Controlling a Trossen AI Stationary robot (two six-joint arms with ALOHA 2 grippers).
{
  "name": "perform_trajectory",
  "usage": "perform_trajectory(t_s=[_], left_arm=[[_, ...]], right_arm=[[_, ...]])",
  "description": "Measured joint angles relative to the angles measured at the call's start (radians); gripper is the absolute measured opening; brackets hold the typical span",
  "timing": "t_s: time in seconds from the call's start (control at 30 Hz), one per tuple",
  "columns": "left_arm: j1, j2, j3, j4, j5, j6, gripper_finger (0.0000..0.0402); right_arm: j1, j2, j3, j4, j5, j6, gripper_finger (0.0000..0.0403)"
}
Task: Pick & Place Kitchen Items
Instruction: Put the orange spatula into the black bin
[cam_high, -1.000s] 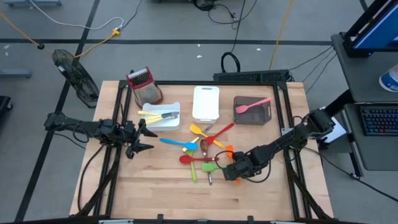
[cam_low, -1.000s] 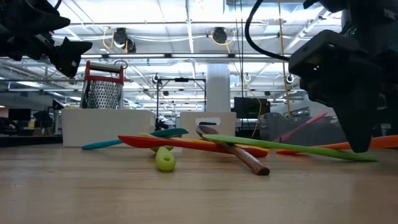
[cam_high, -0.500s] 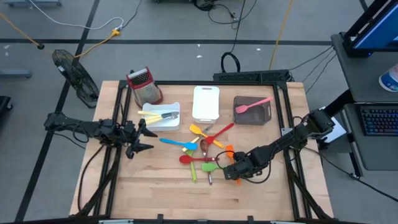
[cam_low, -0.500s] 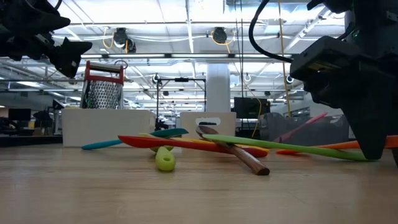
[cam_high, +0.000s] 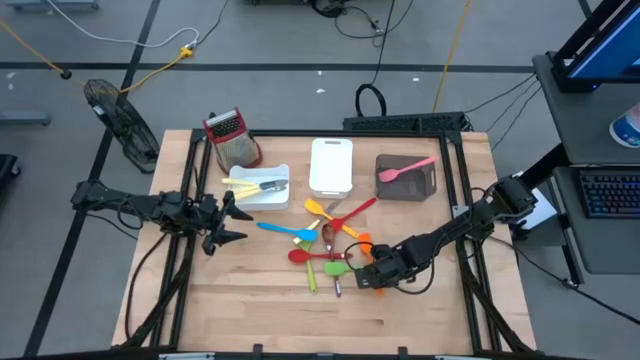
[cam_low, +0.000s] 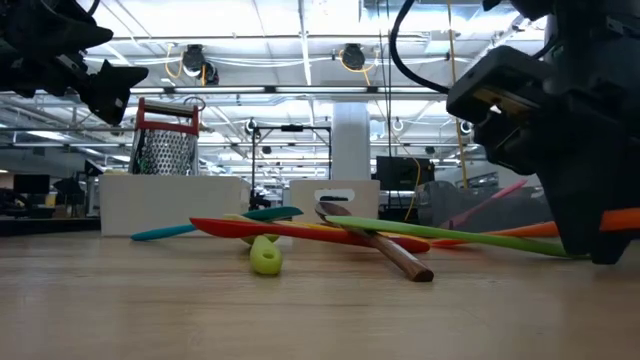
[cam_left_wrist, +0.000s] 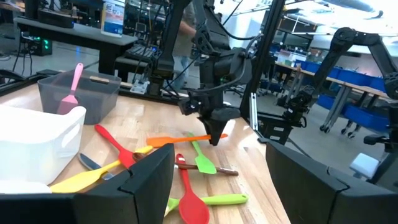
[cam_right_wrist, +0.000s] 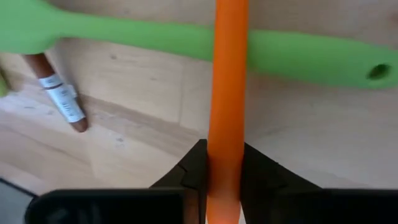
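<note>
Several slim utensils lie crossed in a pile (cam_high: 325, 245) at the table's middle: red, green, blue, yellow and a brown-handled one. My right gripper (cam_high: 368, 276) stands at the pile's near right side, shut on an orange utensil (cam_left_wrist: 186, 139). A green spatula (cam_right_wrist: 186, 38) lies across under the orange handle. At the table's left, my left gripper (cam_high: 238, 222) hangs open above the wood, touching nothing. My right gripper pinches the orange utensil's handle (cam_right_wrist: 226, 134) between its two fingers (cam_right_wrist: 194, 167). It comes slanting down from the table's right, fingers across the handle. A short stub of handle (cam_low: 622, 220) pokes out past the fingers, and the far end points toward the grey bin.
A white tray (cam_high: 262, 188) holding utensils, a white board-like tray (cam_high: 331, 165) and a grey bin (cam_high: 405, 178) with a pink spatula line the far side. A red-topped box grater (cam_high: 232, 138) stands at the far left. Bare wood lies along the near edge.
My right gripper has shut on the orange handle without leaving its spot. In the low view the handle's end now shows beside the fingers, a little higher than before. The rest of the pile has not moved.
</note>
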Motion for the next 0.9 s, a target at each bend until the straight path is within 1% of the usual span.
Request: perform_trajectory(t_s=[0.1, 0.27, 0.4, 0.5, 0.63, 0.73, 0.9], left_arm=[[0.0, 0.0, 0.0, 0.0, 0.0, 0.0, 0.0257], [0.0, 0.0, 0.0, 0.0, 0.0, 0.0, 0.0257], [0.0, 0.0, 0.0, 0.0, 0.0, 0.001, 0.0257], [0.0, 0.0, 0.0, -0.002, 0.0, 0.009, 0.0257], [0.0, 0.0, 0.0, -0.013, 0.0, 0.02, 0.0257], [0.0, 0.0, 0.0, -0.021, -0.001, 0.02, 0.0257], [0.0, 0.0, 0.0, -0.023, -0.003, 0.029, 0.0257]], right_arm=[[0.0, 0.0, 0.0, 0.019, -0.016, 0.003, 0.0049], [0.009, -0.008, 0.0, 0.021, -0.081, 0.009, 0.0049], [0.027, -0.042, 0.0, 0.015, -0.085, 0.044, 0.0049], [0.038, -0.086, 0.0, -0.013, -0.07, 0.062, 0.005], [0.059, -0.156, 0.0, -0.062, 0.013, 0.102, 0.005], [0.073, -0.212, 0.0, -0.114, 0.045, 0.11, 0.0051], [0.079, -0.302, 0.0, -0.237, 0.047, 0.08, 0.0051]])
